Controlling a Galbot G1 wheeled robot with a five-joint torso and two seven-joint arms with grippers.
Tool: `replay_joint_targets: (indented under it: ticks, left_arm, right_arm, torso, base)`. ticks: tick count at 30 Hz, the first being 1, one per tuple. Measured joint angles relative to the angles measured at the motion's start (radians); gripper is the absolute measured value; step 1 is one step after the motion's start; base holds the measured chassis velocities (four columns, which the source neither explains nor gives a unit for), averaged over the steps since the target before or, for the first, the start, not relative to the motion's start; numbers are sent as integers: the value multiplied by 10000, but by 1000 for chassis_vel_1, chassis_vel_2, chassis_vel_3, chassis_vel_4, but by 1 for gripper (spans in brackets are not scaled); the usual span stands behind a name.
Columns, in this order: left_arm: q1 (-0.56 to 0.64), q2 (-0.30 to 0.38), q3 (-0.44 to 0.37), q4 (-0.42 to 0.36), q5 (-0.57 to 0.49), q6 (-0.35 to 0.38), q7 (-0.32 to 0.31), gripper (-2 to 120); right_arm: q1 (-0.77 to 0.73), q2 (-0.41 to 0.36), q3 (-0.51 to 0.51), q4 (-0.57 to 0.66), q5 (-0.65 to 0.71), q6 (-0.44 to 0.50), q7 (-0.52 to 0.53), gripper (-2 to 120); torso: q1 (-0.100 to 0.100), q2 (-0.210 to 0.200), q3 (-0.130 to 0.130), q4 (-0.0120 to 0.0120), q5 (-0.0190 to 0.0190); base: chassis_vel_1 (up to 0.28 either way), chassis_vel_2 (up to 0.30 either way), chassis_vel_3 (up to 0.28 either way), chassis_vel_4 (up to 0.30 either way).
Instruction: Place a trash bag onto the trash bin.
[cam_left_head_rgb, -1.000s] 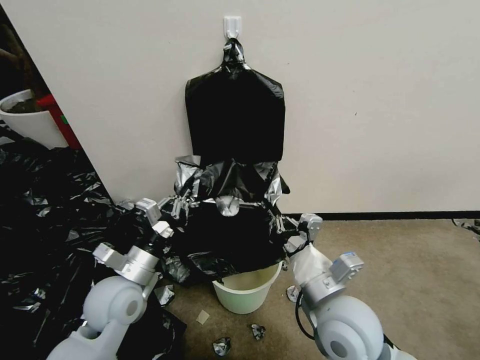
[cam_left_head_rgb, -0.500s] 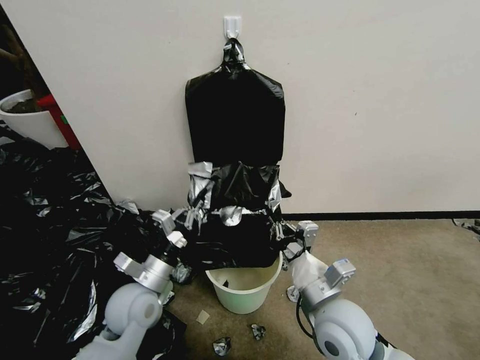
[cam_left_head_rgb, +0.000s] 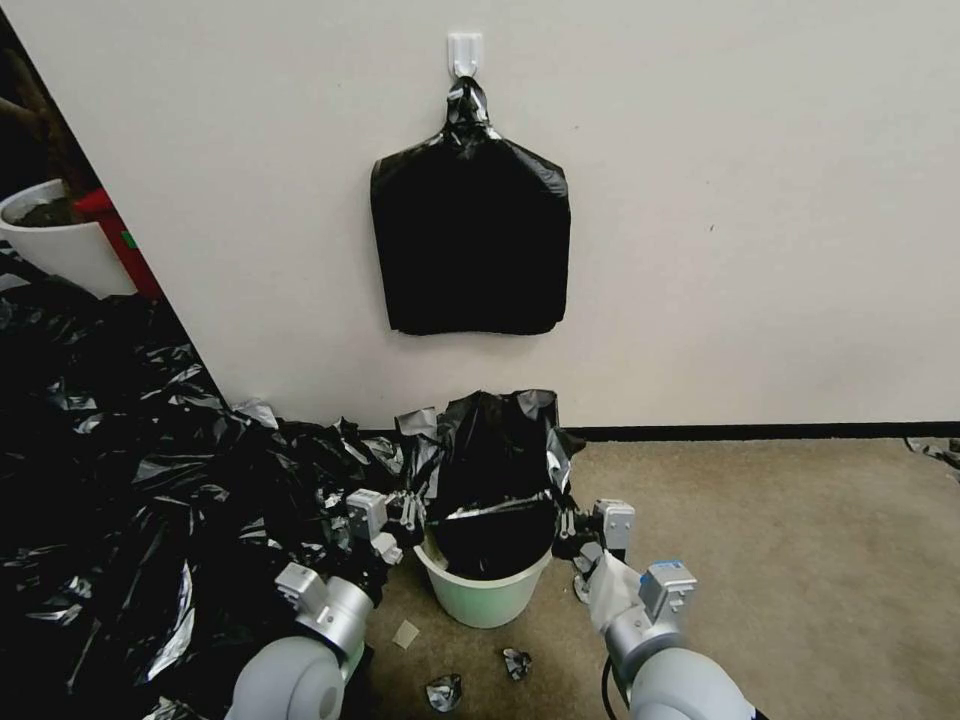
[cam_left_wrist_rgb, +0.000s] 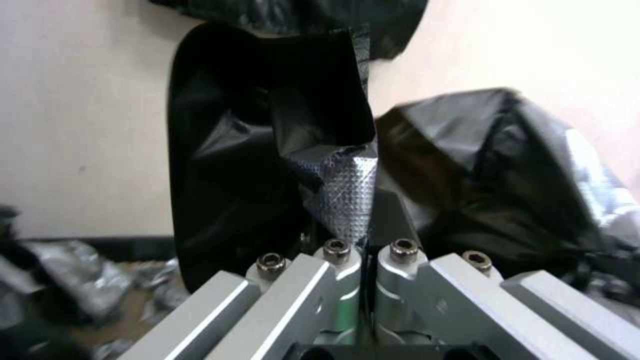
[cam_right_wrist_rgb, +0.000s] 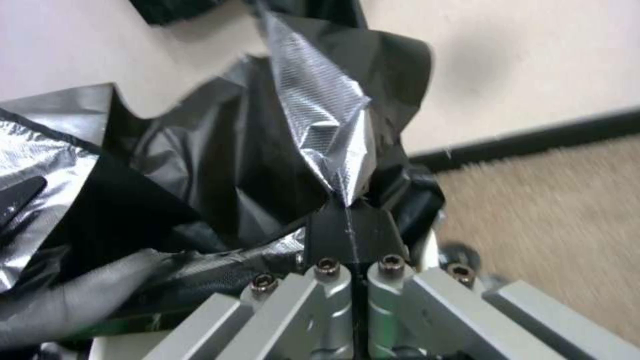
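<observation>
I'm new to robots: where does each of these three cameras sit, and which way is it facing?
Head view: on the robot's head, looking forward and down at the trash bin by the wall; both arms show, left gripper and right gripper beside its rim.
Left wrist view: on the left arm, looking along its shut fingers at the pinched trash bag.
Right wrist view: on the right arm, looking along its shut fingers at the bag.
All three share the trash bag.

No readable text — no labels, no numbers

Glossy black trash bag (cam_left_head_rgb: 497, 470), pale green trash bin (cam_left_head_rgb: 482, 596)
</observation>
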Motion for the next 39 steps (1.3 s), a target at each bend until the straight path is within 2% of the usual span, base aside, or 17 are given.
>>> replay_joint_targets:
  ticks: [1, 2, 4, 5, 6, 7, 8, 9, 11, 12, 13, 18, 26, 32, 39]
  left_arm:
    - [-8, 109, 102, -208, 96, 363, -414, 0]
    - [-8, 109, 102, -208, 96, 363, -414, 0]
    - [-46, 432, 280, -714, 188, 1335, -1261, 0]
    - [-80, 713, 372, -1083, 187, 2075, -1762, 0]
    - [-80, 713, 372, -1083, 187, 2075, -1762, 0]
    - [-126, 1070, 465, -1436, 82, 2801, -2210, 0]
    - [-158, 1277, 507, -1611, -48, 3193, -2448, 0]
    - [-158, 1277, 507, -1611, -48, 3193, -2448, 0]
    - [-191, 1624, 566, -1905, -461, 3983, -2857, 0]
    - [-191, 1624, 566, -1905, -461, 3983, -2857, 0]
    - [-171, 1795, 628, -1995, -701, 4299, -3016, 0]
    - [37, 1853, 829, -1927, -717, 4445, -3072, 0]
    - [403, 1788, 846, -1986, -276, 4588, -3137, 0]
    - [877, 1822, 735, -2434, -196, 5116, -3618, 0]
    - [944, 1725, 711, -2102, -134, 5263, -4075, 0]
  right_arm:
    - [64, -75, -66, 199, 249, -266, 331, 0]
    - [64, -75, -66, 199, 249, -266, 331, 0]
    - [254, -274, -212, 674, 899, -903, 1042, 0]
    - [354, -391, -296, 910, 1304, -1267, 1341, 0]
    - [354, -391, -296, 910, 1304, -1267, 1341, 0]
    - [481, -535, -399, 1179, 1859, -1690, 1677, 0]
    - [531, -585, -457, 1278, 2088, -1858, 1829, 0]
    - [531, -585, -457, 1278, 2088, -1858, 1829, 0]
    - [569, -638, -557, 1316, 2365, -2064, 2034, 0]
    - [569, -638, -557, 1316, 2365, -2064, 2034, 0]
    - [569, -643, -617, 1212, 2440, -2158, 2123, 0]
    - [614, -577, -760, 613, 2477, -2151, 2280, 0]
    - [598, -633, -1000, 456, 2424, -1877, 2297, 0]
    - [398, -733, -1290, 624, 2356, -1863, 2297, 0]
    - [469, -598, -1465, 99, 2152, -1876, 2231, 0]
  torso:
    - [0, 0, 0, -1, 1]
    - [0, 0, 0, -1, 1]
    - [-1, 0, 0, 0, -1]
    - [0, 0, 0, 0, 0]
    - [0, 0, 0, 0, 0]
    - [0, 0, 0, 0, 0]
    - [0, 0, 0, 0, -1]
    - [0, 0, 0, 0, -1]
    - [0, 0, 0, 0, 0]
    - [0, 0, 0, 0, 0]
    - [0, 0, 0, 0, 0]
    - [0, 0, 1, 0, 0]
    - [0, 0, 0, 0, 0]
    - [0, 0, 0, 0, 1]
    - [0, 0, 1, 0, 0]
  base:
    - [0, 0, 0, 0]
    - [0, 0, 0, 0]
    - [0, 0, 0, 0]
    - [0, 0, 0, 0]
    - [0, 0, 0, 0]
    - [0, 0, 0, 0]
    - [0, 0, 0, 0]
    - [0, 0, 0, 0]
    - [0, 0, 0, 0]
    - [0, 0, 0, 0]
    - [0, 0, 0, 0]
    - [0, 0, 0, 0]
    - [0, 0, 0, 0]
    - [0, 0, 0, 0]
    - [0, 0, 0, 0]
